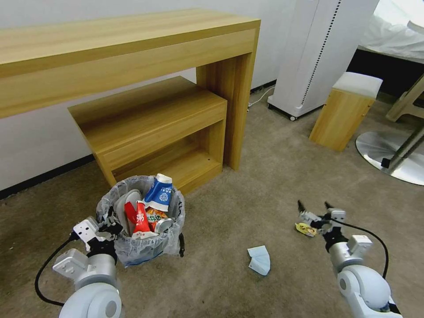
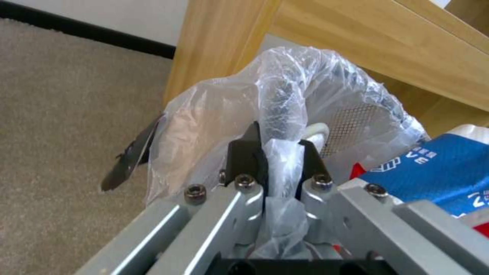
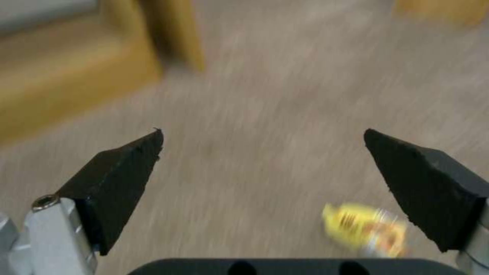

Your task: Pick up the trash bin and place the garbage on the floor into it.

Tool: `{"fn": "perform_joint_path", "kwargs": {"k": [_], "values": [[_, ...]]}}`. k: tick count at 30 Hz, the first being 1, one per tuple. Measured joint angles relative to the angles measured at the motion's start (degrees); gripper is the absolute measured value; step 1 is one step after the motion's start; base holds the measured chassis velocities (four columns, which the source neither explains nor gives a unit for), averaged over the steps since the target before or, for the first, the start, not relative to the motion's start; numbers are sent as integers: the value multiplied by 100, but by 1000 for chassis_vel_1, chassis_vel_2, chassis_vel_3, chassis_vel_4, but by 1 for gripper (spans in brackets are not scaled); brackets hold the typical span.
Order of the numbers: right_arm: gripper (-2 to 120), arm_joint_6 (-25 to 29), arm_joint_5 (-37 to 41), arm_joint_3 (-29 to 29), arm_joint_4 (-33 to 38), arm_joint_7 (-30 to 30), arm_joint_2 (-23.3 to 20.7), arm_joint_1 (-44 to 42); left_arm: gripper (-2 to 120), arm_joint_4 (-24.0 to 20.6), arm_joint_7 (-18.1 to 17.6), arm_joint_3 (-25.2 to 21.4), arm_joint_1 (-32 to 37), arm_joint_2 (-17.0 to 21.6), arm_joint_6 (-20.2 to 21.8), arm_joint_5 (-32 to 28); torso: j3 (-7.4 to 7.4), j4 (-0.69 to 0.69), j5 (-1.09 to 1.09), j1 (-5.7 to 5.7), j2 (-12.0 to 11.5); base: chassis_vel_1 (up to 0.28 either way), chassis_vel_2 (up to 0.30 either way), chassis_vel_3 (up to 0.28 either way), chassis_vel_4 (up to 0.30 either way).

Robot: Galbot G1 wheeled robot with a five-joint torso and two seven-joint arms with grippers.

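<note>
1. While the left claw (image 2: 279, 152) is pinching the bagged rim of the trash bin (image 1: 140, 221), the bin is sitting by the low shelf (image 1: 150, 128).
2. Spread wide, the right claw (image 1: 314, 206) is hanging well above the floor (image 1: 247, 194), with the yellow wrapper (image 1: 305, 229) lying below.
3. Nearer the bin, a pale blue scrap (image 1: 259, 260) is lying between the arms.

Evenly and brightly lit indoors, soft shadows only under the light wooden desk (image 1: 128, 57) and low wooden shelf unit (image 1: 154, 128). Head view sharp, straight lines bowed toward the edges. Right wrist view smeared by motion blur, crumpled yellow wrapper (image 3: 368, 229) streaked. Left wrist view slightly soft, glare on crinkled translucent plastic bag (image 2: 285, 99).
</note>
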Motion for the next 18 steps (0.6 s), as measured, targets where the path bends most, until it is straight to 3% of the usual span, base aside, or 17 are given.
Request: {"fn": "perform_joint_path", "kwargs": {"k": [3,7,11,13,18], "values": [[100,-328,-57,-256,-177,-278,-244,37,3,-13,1,33,1,-5,0,25,0,1,0,0,0,0,0,0,0],[100,-489,-800,-906,-792,-1151,-594,176,3,-49,0,48,23,-1,0,59,0,0,1,0,0,0,0,0,0],[100,-401,-1036,-1040,-957,-1391,-602,232,3,-60,-1,48,30,0,-1,65,0,0,0,0,0,0,0,0,0],[100,-90,-1584,-1318,-1396,-1938,-474,405,3,-74,-1,47,36,2,0,67,0,0,1,0,0,0,0,0,0],[100,127,-1940,-1539,-1896,-2149,-285,602,3,-72,-4,41,29,0,1,83,0,0,1,0,0,0,0,0,0]]}}
